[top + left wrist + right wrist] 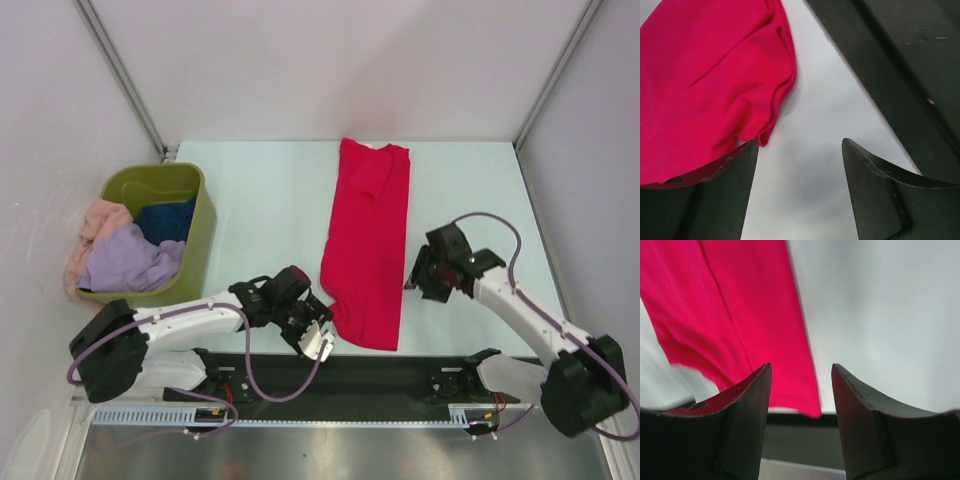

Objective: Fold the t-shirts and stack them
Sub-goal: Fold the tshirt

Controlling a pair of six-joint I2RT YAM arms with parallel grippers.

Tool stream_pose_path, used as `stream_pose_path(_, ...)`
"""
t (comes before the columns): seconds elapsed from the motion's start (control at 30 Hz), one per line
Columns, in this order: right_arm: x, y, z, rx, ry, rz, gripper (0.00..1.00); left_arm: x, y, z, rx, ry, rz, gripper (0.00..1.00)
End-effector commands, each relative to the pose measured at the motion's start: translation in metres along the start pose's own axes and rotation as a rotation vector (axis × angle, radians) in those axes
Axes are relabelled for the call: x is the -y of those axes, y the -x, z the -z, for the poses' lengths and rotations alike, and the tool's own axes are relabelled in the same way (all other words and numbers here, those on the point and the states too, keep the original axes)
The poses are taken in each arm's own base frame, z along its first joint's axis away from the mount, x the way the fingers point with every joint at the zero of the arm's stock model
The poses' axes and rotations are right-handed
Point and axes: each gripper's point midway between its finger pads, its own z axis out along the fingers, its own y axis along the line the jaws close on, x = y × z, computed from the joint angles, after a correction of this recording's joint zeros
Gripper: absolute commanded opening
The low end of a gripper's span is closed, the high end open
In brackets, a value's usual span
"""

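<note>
Red t-shirt [700,90] cut off by both wrist views, bunched t-shirts [130,262] half hidden in tub [206,228], perhaps three.

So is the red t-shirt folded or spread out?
Folded lengthwise: the red t-shirt lies as a long narrow strip, a sleeve turned in near its top.

Left arm [180,320] and right arm [530,310]: white link shells, black joint housings. A lavender cable [486,214] loops off each arm above the black base rail [340,372]. Bulky black shoulder blocks at the rail's outer ends. Left gripper [320,345] has a white camera mount seen from above; right gripper [418,285] is black. Wrist views: jaws dark, matte, wedge-shaped, inner edges scuffed pale.
</note>
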Motion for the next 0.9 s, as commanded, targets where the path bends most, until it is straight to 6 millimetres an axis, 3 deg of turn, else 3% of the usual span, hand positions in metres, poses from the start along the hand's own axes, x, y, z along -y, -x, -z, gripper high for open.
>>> stream_pose_path(0.0, -0.006, -0.049, 0.015, -0.071, 0.051, -0.036, 0.55, -0.030, 0.003, -0.013, -0.004, 0.089, -0.066, 0.74)
stream_pose_path(0.07, -0.007, -0.076, 0.014, -0.095, 0.078, -0.045, 0.55, -0.033, -0.006, -0.021, -0.049, 0.083, -0.083, 0.78)
stream_pose_path(0.2, -0.003, -0.103, 0.002, -0.129, 0.086, -0.052, 0.54, -0.041, -0.019, -0.026, -0.115, 0.107, -0.091, 0.79)
stream_pose_path(0.4, 0.001, -0.120, -0.011, -0.157, 0.076, -0.032, 0.53, -0.046, -0.020, -0.030, -0.127, 0.081, -0.072, 0.74)
stream_pose_path(0.67, 0.019, -0.141, -0.026, -0.206, 0.069, -0.051, 0.47, -0.023, -0.028, -0.043, -0.152, 0.033, -0.136, 0.33)
stream_pose_path(0.77, 0.027, -0.140, -0.026, -0.190, 0.054, -0.056, 0.42, -0.019, -0.022, -0.049, -0.154, 0.034, -0.096, 0.02)
stream_pose_path(0.87, 0.030, -0.140, -0.024, -0.184, 0.054, -0.050, 0.41, -0.017, -0.013, -0.052, -0.162, 0.036, -0.026, 0.00)
